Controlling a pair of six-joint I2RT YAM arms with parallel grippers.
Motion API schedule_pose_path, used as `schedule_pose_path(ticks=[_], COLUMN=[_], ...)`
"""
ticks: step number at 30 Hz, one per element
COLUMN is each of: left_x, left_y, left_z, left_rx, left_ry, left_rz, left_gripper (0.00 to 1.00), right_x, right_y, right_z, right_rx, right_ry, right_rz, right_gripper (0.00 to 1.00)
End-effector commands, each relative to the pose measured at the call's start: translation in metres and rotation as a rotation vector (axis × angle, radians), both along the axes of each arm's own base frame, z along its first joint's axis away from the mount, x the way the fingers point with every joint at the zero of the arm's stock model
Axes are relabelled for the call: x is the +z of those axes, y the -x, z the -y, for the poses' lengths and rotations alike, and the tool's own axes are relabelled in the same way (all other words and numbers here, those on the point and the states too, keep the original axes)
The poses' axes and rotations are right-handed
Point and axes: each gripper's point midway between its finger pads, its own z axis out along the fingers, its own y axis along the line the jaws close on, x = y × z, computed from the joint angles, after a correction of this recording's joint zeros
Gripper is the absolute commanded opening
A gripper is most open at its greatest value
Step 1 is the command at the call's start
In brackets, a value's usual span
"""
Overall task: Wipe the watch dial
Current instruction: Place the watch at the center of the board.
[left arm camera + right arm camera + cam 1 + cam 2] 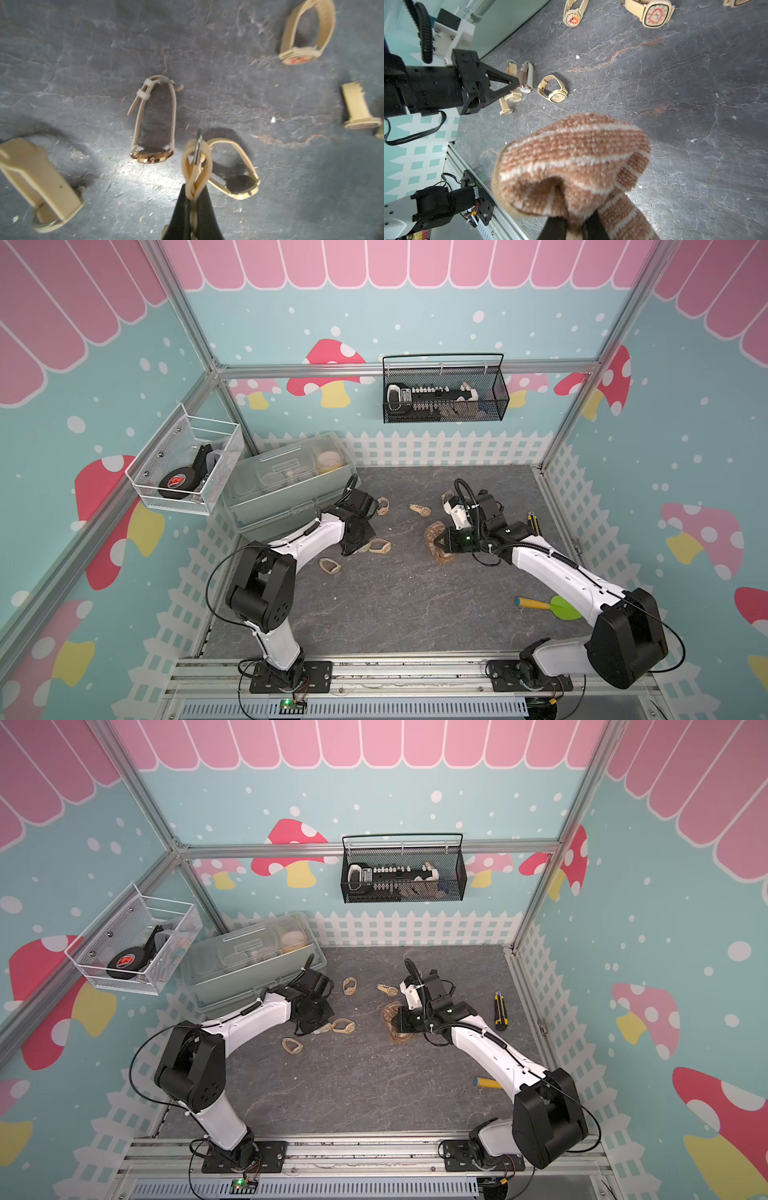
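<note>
My left gripper (193, 199) is shut on the doubled beige strap (196, 166) of a watch; that watch's dial is hidden in the left wrist view. In the right wrist view the left gripper (513, 83) tips hold this cream round-dial watch (513, 98) above the slate floor. My right gripper (575, 220) is shut on a brown cloth with cream stripes (571, 158), which bulges in front of the jaws. In both top views the right gripper (438, 541) holds the cloth (434, 529) right of the left gripper (351, 549), well apart from it.
Other beige watches lie around: a rose-gold one (152, 155), a square one (556, 96), and two with red marks on their dials (572, 18) (656, 14). A clear lidded box (286, 481) stands back left. A utility knife (500, 1011) and a yellow-handled green tool (548, 606) lie right.
</note>
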Motion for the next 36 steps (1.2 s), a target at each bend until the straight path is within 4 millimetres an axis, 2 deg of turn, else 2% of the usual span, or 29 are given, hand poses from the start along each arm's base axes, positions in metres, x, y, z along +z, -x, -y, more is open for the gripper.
schedule_pose_path(ticks=[1,8,21,28,34,36], left_x=[-0.007,-0.026,-0.052,-0.054,-0.043,-0.038], left_y=[0.022,0.043,0.054,0.056,0.053,0.051], left_z=[0.0,0.005,0.006,0.008,0.009,0.008], left_rx=[-0.03,-0.056,-0.092,-0.122,-0.142,-0.146], left_ry=[-0.017,-0.032,-0.07,-0.098,-0.11,-0.116], left_rz=[-0.062,-0.125,-0.202,-0.214,-0.199,-0.195], left_gripper=[0.0,0.01,0.08,0.18,0.32,0.43], right_x=[-0.004,-0.009,-0.008,-0.007,-0.007,-0.007], right_y=[0.001,0.002,0.002,0.002,0.002,0.002], right_z=[-0.003,-0.003,-0.002,-0.002,-0.002,-0.002], right_rx=[0.0,-0.007,-0.006,-0.002,-0.003,-0.003], right_ry=[-0.01,-0.012,-0.006,-0.005,-0.004,-0.003], right_rz=[-0.002,-0.01,-0.005,-0.001,0.001,0.002], right_gripper=[0.0,0.0,0.0,0.0,0.0,0.0])
